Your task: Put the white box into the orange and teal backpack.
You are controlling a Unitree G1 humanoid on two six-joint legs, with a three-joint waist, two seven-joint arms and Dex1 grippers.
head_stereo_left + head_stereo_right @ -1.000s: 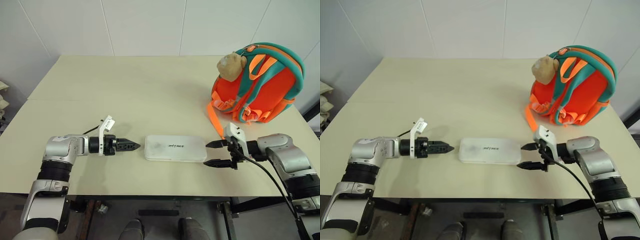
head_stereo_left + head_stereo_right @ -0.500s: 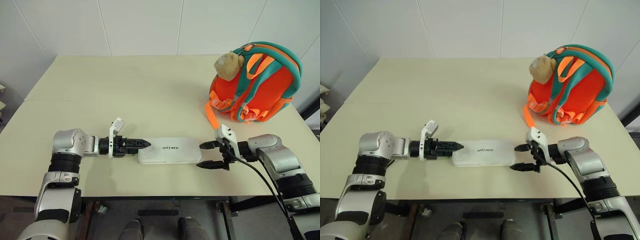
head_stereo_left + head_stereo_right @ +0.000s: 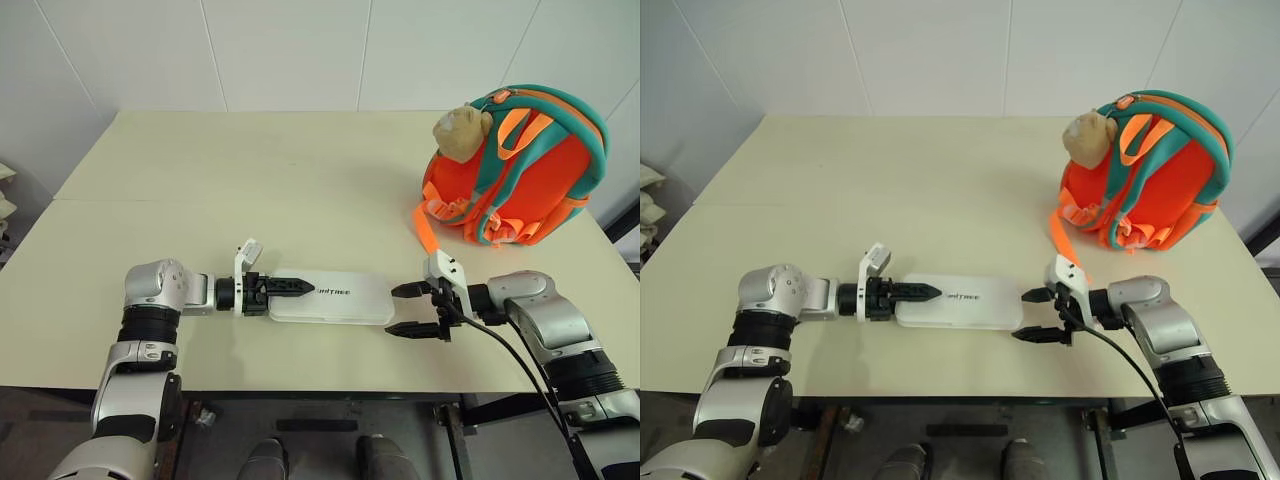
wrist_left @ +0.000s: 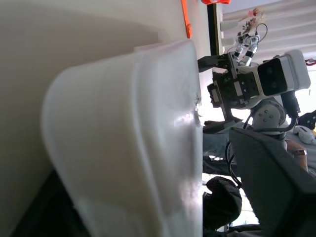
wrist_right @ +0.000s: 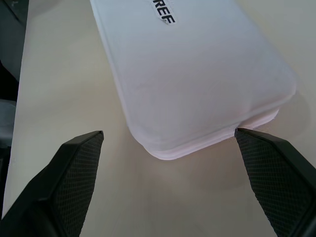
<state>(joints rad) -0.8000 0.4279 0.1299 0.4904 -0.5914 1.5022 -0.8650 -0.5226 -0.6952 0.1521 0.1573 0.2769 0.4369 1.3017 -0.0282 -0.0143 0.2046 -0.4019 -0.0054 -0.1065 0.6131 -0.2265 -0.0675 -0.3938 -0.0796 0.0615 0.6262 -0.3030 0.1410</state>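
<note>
White box lies flat; orange and teal backpack upright.

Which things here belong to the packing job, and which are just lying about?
Job:
- white box, lying flat
- orange and teal backpack, upright
- left gripper, at the box's end
- right gripper, at the other end

Lying about:
- table

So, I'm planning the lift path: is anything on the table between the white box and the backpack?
Nothing visible. Bare table lies between the white box and the orange and teal backpack; only the backpack's own orange strap trails toward the box.
</note>
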